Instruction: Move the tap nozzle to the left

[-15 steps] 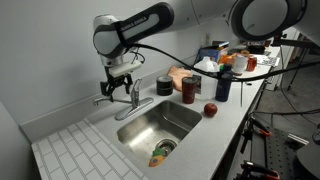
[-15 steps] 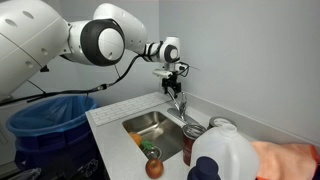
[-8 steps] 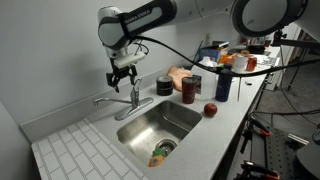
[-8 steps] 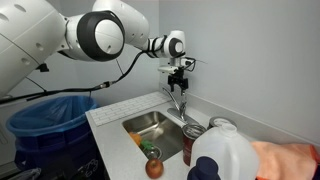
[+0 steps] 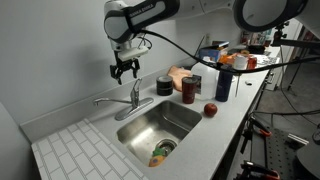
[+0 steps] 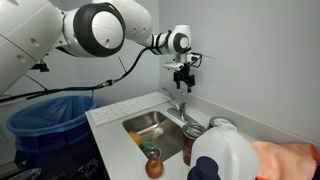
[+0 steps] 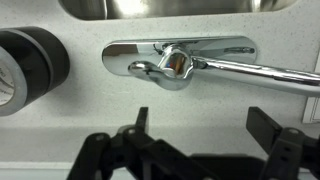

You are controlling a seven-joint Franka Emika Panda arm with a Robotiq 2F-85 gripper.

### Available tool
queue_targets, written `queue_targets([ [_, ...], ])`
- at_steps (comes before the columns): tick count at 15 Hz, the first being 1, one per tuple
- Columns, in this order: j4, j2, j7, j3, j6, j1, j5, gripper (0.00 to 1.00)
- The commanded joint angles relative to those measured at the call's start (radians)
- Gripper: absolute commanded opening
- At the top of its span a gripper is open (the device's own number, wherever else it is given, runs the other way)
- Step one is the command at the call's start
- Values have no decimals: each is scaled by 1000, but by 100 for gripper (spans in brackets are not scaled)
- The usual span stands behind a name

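The tap nozzle [image 5: 112, 100] is a thin chrome spout on a small silver faucet [image 5: 134, 98] behind the sink. In that exterior view it points left along the counter. The faucet also shows in an exterior view [image 6: 177, 103]. In the wrist view the spout [image 7: 262, 71] runs right from the faucet base [image 7: 174, 63]. My gripper [image 5: 125, 69] hangs open and empty in the air above the faucet, not touching it. It shows in both exterior views [image 6: 182, 81]. In the wrist view my gripper [image 7: 205, 125] has its dark fingers [image 7: 268, 126] spread wide.
The steel sink basin [image 5: 190, 118] holds an orange and green object by its drain [image 5: 161, 152]. On the counter stand a black tape roll [image 5: 164, 86], a red can [image 5: 189, 90], an apple [image 5: 210, 110] and a blue bottle [image 5: 222, 82]. A white jug [image 6: 225, 160] and a blue bin [image 6: 50, 120] are nearby.
My gripper has risen from beside the faucet to well above it, open the whole time. The spout stays pointing the same way.
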Motion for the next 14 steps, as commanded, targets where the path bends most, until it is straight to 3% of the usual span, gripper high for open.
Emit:
queue_targets([
  [1,-65,-38,-9,17,20,-14,28,100],
  [8,-166,-84,-16,52,11,-21,51,100],
  [14,-335,-162,-5,61,23,-24,69,100],
])
